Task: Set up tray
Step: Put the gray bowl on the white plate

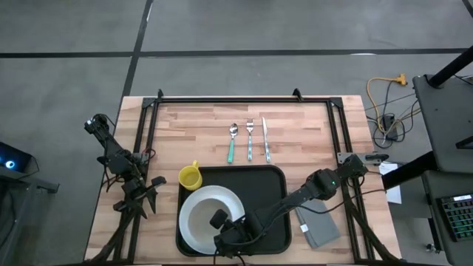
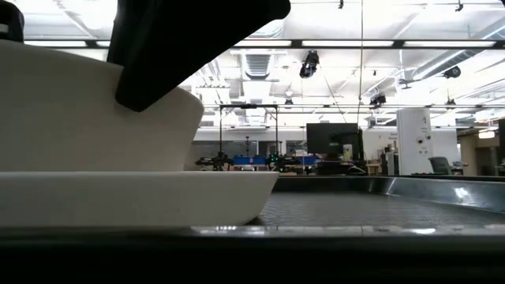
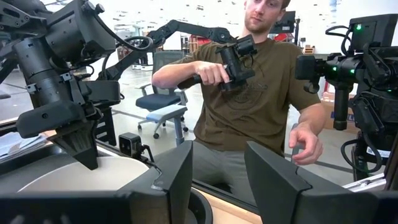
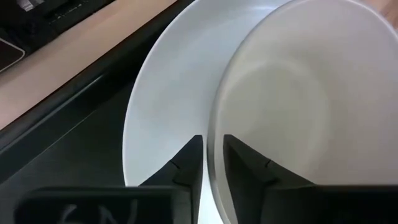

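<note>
Three utensils beyond the tray

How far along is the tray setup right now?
Done: the white plate and yellow cup lie on the tray. In hand: the right hand pinches the rim of the white bowl sitting on that plate. Left: the spoon, fork, knife and grey napkin lie off the tray. The left hand waits, open, beside the tray.

tray | black, rounded corners, raised rim | flat on table, near edge, centre
</note>
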